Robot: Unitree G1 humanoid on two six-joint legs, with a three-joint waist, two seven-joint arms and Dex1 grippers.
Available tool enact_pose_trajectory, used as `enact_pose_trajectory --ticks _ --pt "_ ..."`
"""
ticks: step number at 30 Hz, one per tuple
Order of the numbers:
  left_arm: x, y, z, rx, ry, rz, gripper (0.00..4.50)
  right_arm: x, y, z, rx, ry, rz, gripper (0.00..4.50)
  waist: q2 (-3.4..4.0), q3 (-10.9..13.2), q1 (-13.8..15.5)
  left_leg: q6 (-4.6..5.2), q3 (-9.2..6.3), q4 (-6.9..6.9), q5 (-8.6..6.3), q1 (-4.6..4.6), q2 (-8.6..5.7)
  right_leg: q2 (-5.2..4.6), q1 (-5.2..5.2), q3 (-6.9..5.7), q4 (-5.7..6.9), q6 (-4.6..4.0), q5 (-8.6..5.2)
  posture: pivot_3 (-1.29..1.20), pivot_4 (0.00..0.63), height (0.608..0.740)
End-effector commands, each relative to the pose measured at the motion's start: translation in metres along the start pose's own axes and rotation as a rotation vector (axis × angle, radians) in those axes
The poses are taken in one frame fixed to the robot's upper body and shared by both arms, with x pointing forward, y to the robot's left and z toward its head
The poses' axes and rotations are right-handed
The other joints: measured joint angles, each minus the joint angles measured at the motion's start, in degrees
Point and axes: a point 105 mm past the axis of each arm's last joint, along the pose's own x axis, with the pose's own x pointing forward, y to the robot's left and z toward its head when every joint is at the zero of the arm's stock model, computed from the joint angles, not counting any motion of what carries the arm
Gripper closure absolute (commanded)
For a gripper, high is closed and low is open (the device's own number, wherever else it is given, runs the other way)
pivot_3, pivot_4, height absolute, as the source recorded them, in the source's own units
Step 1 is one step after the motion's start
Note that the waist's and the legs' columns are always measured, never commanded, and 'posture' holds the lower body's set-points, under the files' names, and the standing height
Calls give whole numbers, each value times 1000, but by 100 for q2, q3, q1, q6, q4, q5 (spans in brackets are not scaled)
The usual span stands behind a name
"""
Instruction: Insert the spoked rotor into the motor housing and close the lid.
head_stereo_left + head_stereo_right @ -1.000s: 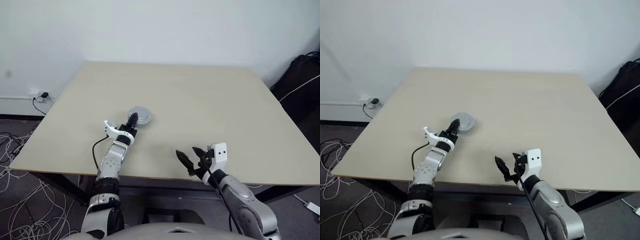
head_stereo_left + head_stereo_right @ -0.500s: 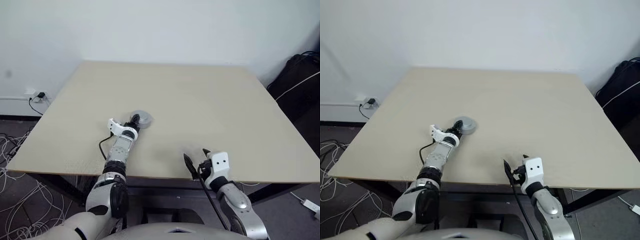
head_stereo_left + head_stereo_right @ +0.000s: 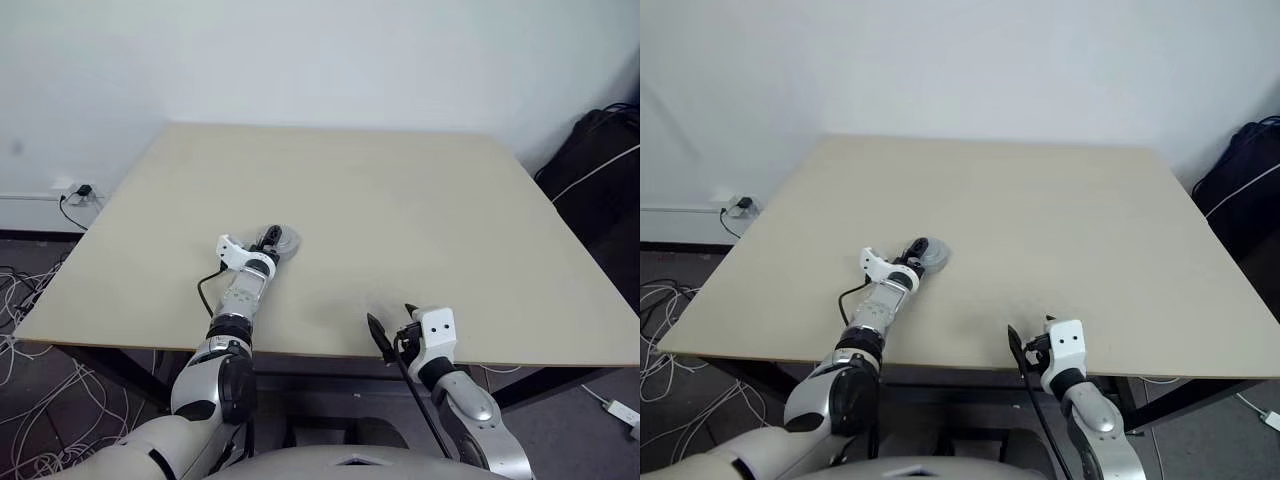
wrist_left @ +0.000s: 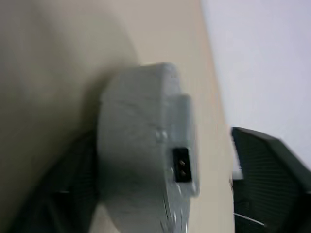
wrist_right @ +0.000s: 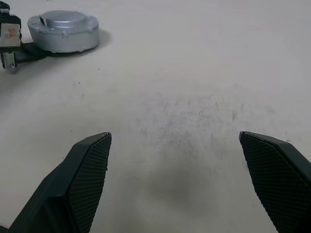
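Your left gripper (image 3: 272,238) has its two fingers spread wide on either side of the closed grey motor housing (image 5: 63,31), clamping nothing. The housing sits on the table (image 3: 420,210), lid (image 5: 65,18) on top, left of the middle and nearer the front edge than the back. Your right gripper (image 5: 180,182) is wide open and empty over bare tabletop at the front edge, well apart from the housing.

One grey motor (image 5: 64,31) at ten o'clock on one table (image 3: 420,210); two grippers, left (image 3: 268,240) and right (image 3: 392,328); one wall socket (image 3: 70,187).
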Motion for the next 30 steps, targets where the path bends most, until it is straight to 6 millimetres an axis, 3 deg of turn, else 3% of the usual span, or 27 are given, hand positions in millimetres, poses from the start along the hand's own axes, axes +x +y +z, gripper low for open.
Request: enact_pose_trajectory --ticks 1,8,15,23,30 --pt "-8 2 2 16 5 -8 22 1 -3 9 -4 -29 -6 0 10 -11 -29 0 0 0 0 1 0 0 0 1 0 0 0 0 0 740" --pt "-54 29 -11 133 174 -31 22 0 0 4 44 -3 6 0 42 -78 -122 4 2 -4 -5 14 4 -2 6 13 7 -13 -8 0 0 740" --pt "-94 34 -17 532 208 -117 22 5 -11 12 89 -46 -47 0 70 -98 -142 10 10 -11 -10 85 6 -6 72 26 10 -28 -20 0 0 740" --pt "-114 21 -6 1071 -135 -161 22 8 -13 18 70 -94 -72 0 73 -90 -89 9 13 -33 -10 92 6 -10 66 32 6 -25 -22 0 0 740" --pt "-132 23 -5 1277 -371 -125 22 4 -21 25 -42 -223 -208 0 77 -96 0 7 36 -76 -9 63 5 -12 13 44 -1 -44 -33 0 0 740"
